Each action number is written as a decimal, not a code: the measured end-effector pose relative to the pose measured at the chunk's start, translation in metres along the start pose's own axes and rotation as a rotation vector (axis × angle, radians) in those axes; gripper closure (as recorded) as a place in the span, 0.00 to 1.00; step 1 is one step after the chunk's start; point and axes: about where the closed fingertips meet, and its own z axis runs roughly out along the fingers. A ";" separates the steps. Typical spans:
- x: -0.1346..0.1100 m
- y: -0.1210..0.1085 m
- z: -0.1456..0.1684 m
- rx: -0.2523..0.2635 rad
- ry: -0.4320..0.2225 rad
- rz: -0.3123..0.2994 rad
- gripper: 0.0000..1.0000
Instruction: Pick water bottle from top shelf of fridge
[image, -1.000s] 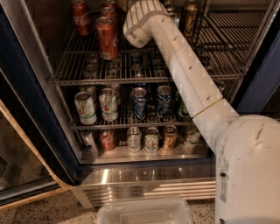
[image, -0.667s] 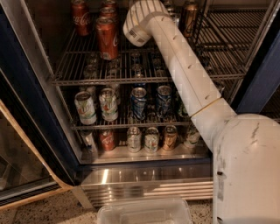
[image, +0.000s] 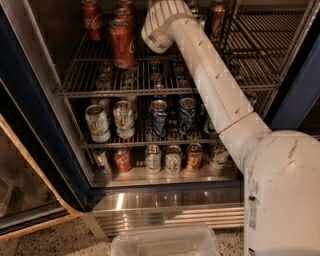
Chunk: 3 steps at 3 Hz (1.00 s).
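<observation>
the gripper has been closing since 1.0 s ago; the arm (image: 215, 90) holds the same reach into the fridge (image: 300, 95), and every can stands where it stood.

reference landmark: the red cola can (image: 122, 42) at the front of the top shelf (image: 90, 75).

1. task status. the door is open and the arm is extended to shelf height. the wrist housing (image: 159, 27) sits just right of the red cola can, level with its upper half, not touching it. reach: judged complete or nearly so. grasp, lift and withdrawal: judged outstanding.

2. water bottle. no clear ribbed bottle can be made out. if it is on this shelf, it is likely right of and behind the red cola can, hidden by the wrist housing. a brown can (image: 217, 20) stands well to the right of the red cola can, beyond the arm.

3. gripper. it lies past the wrist housing, behind and above the red cola can, out of sight at the upper edge. it is closing, but whether it is grasping anything cannot be told.

4. a plastic tub (image: 165, 242) rests on the floor, far below the red cola can.
</observation>
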 end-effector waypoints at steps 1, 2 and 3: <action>0.000 0.000 0.000 0.000 0.000 0.000 1.00; 0.002 0.015 -0.011 -0.004 0.019 0.050 1.00; 0.000 0.039 -0.042 0.001 0.014 0.077 1.00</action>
